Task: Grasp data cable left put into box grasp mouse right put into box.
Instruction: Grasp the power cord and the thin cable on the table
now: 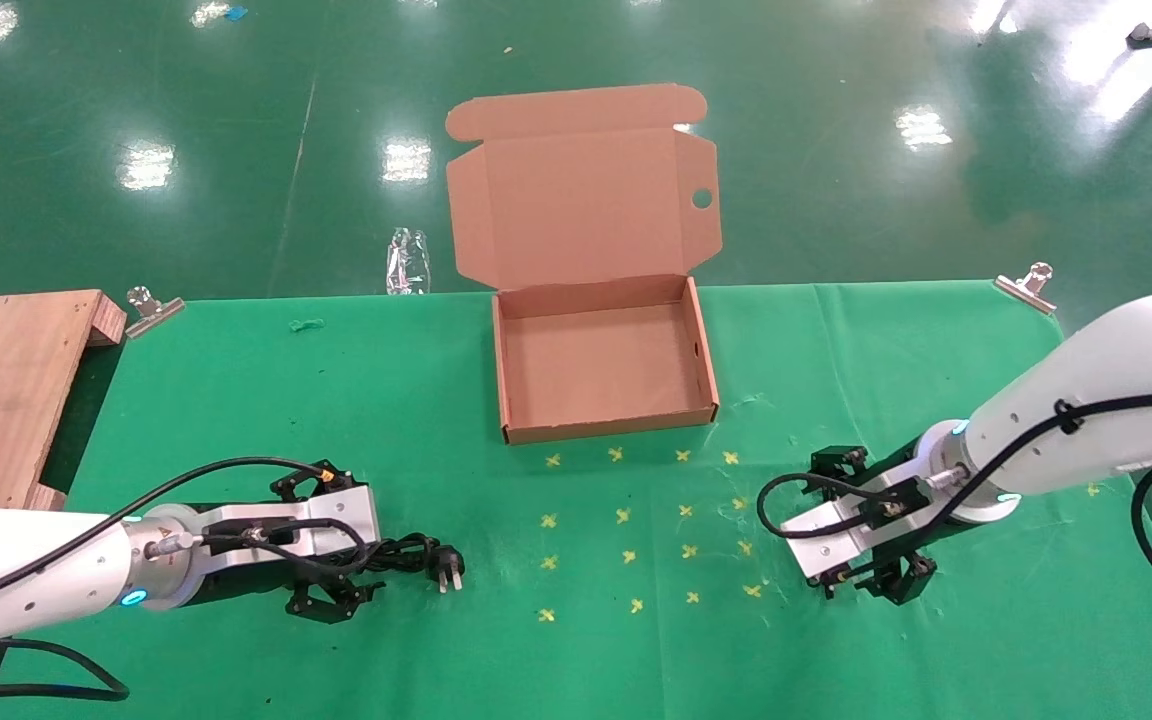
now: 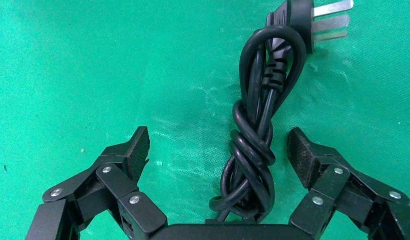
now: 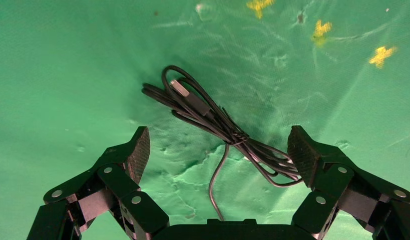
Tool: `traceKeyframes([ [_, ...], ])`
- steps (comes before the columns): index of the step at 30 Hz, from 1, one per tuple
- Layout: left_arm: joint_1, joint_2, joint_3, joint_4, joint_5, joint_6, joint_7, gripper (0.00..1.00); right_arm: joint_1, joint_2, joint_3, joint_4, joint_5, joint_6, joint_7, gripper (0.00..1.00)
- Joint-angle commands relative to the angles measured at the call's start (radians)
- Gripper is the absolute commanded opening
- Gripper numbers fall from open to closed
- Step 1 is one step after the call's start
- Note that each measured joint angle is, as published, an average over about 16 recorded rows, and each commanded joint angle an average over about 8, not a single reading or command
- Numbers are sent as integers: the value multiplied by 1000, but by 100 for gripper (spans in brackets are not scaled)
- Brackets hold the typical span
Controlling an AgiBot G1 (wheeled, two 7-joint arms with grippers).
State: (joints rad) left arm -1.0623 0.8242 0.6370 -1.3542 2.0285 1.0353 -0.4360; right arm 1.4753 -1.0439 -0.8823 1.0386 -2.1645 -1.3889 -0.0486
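The power cable (image 2: 252, 150), a thick black bundled cord with a three-prong plug (image 2: 312, 20), lies on the green cloth. My left gripper (image 2: 217, 145) is open around it, a pad on each side, not touching. In the head view it (image 1: 348, 540) is at the front left, with the cable (image 1: 406, 555) poking out. My right gripper (image 3: 218, 140) is open over the mouse's thin cord bundle (image 3: 212, 117) with its USB end. The mouse body is hidden. In the head view this gripper (image 1: 866, 520) is at the front right. The brown box (image 1: 606, 425) stands open and empty at the middle back.
The box's lid (image 1: 581, 205) stands back over the table's far edge. A wooden board (image 1: 6, 390) lies at the far left. Metal clips (image 1: 151, 310) (image 1: 1026, 285) hold the cloth at the back corners. Yellow crosses (image 1: 626, 515) mark the cloth between the grippers.
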Motion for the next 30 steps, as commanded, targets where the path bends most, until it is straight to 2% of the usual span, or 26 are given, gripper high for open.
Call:
traceKeyframes([
  [1, 0, 0, 0, 0, 0, 0, 0, 69, 7, -15, -5, -33, -9, 12, -19, 80],
  [6, 0, 0, 0, 0, 0, 0, 0, 7, 13, -25, -8, -54, -16, 22, -26, 17],
  [7, 0, 0, 0, 0, 0, 0, 0, 0, 13, -24, -8, -53, -15, 22, -25, 5],
  [8, 0, 0, 0, 0, 0, 0, 0, 0, 12, -23, -8, -51, -14, 21, -25, 0],
  [30, 0, 0, 0, 0, -2, 0, 0, 0, 6, -11, -3, -27, -3, 10, -16, 0],
])
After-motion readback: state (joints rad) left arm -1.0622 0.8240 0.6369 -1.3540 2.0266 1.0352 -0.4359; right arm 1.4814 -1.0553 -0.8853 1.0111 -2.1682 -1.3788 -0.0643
